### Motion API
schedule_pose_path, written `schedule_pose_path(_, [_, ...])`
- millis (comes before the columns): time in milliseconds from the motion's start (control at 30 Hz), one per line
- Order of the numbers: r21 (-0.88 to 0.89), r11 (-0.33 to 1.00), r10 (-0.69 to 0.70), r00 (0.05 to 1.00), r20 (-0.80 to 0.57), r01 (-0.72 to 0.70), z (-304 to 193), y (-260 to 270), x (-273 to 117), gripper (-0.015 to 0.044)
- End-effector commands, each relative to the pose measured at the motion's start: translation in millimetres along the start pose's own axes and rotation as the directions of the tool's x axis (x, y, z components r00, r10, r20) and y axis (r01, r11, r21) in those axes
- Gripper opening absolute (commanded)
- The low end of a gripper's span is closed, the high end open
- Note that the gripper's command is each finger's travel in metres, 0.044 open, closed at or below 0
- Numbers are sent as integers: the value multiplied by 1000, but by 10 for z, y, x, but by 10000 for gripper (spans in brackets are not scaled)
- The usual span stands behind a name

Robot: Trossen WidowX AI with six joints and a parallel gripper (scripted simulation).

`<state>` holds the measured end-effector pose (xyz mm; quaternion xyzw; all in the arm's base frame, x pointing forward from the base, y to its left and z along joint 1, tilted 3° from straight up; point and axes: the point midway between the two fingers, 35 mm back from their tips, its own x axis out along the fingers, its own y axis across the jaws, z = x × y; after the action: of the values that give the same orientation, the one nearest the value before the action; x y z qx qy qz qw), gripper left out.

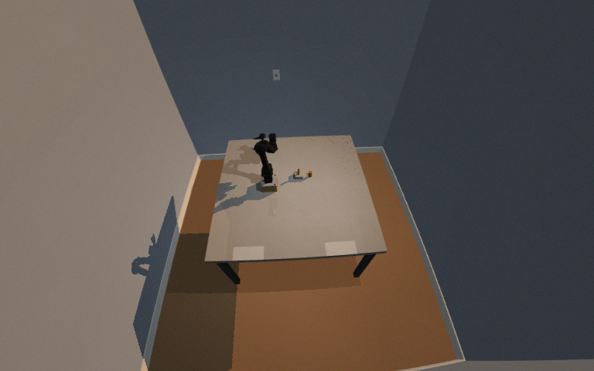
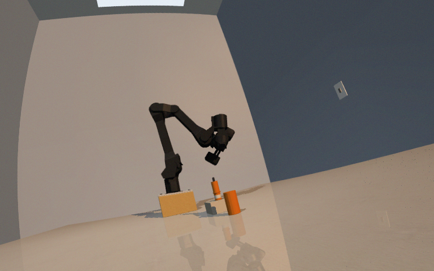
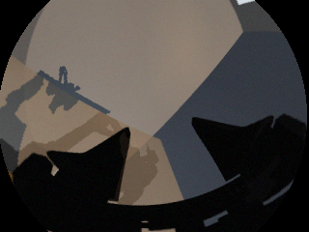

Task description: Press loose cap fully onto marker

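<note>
The marker (image 1: 298, 171) (image 2: 215, 186) stands upright in the holder block (image 1: 298, 177) (image 2: 216, 207), its dark tip bare and pointing up. Its body is orange with a white band low down. The orange cap (image 1: 309, 174) (image 2: 231, 202) stands loose on the table beside the block, a short way to its right in the top and exterior views. My gripper (image 2: 212, 158) (image 3: 161, 126) is open, its two dark fingers well apart with nothing between them. It is raised above table height, away from the marker and the cap. The wrist view shows neither marker nor cap.
The arm's base (image 1: 268, 185) (image 2: 177, 203) stands on the table (image 1: 306, 219), left of the holder block. Walls surround the table, and the wrist view shows walls and the arm's shadow beyond the fingers.
</note>
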<state>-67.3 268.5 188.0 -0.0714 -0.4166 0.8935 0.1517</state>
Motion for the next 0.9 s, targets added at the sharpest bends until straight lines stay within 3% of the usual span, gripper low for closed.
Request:
schedule_pose_path(0, [16,1000,-7,1000,-9,7,-21,-17,-11,374])
schedule_pose_path(167, [391,887,-147,953,-263,245,-556,-383,-397,248])
schedule_pose_path(267, [568,691,-206,875,-439,447,-898,-553,-763,248])
schedule_pose_path(367, [631,447,-231,763,-604,635,-1183,-655,-1188,248])
schedule_pose_path(500, [573,88,-208,578,-789,815,-1458,-675,-1814,248])
schedule_pose_path(600, [466,-196,-152,443,-884,863,-1581,-613,-2283,248])
schedule_pose_path(733, [249,-549,-39,273,-961,798,-1634,-421,-2935,248])
schedule_pose_path(867, [-17,-806,111,123,-986,592,-1550,-121,-3564,248])
